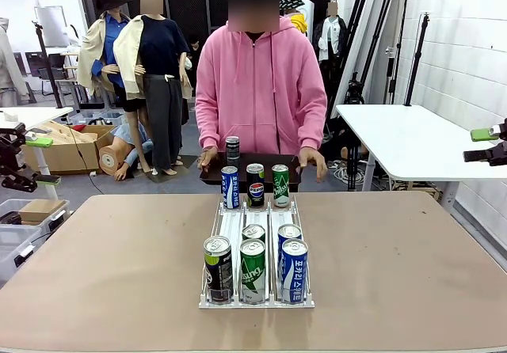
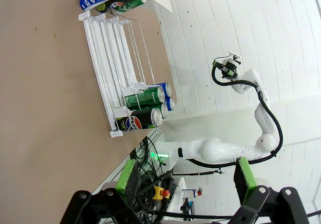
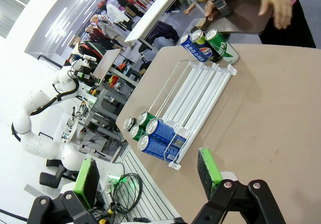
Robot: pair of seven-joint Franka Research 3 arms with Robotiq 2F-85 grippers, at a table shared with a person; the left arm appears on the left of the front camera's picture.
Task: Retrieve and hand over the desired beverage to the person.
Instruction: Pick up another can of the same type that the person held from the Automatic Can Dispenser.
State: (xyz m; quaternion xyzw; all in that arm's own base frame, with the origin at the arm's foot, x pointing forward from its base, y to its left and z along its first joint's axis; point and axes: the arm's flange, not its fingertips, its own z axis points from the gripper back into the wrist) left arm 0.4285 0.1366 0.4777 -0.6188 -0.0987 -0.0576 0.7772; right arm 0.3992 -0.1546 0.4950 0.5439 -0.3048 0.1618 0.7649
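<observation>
Nearest to me in the front view, three cans stand upright at the near end of the white rack (image 1: 256, 301): a dark can (image 1: 218, 267) in the left lane, a green can (image 1: 253, 271) in the middle and a blue can (image 1: 294, 270) on the right. A second green can (image 1: 253, 233) and a second blue can (image 1: 289, 234) sit right behind the last two, touching them. At the rack's far end I see three more upright in a row: a blue Pocari can (image 1: 230, 187), a Pepsi can (image 1: 255, 184) and a far green can (image 1: 280, 184).

Beyond them the person (image 1: 261, 84), in a pink hooded sweatshirt, stands at the far edge of the table (image 1: 119, 274) with both hands on a dark tray (image 1: 295, 180). A black can (image 1: 232, 150) stands upright on the tray's left part, close to one hand.

My left gripper (image 2: 186, 176) hangs off the table's side with its jaws spread wide and nothing between the green pads. My right gripper (image 3: 148, 176) is likewise spread and holds nothing, well apart from the rack.
</observation>
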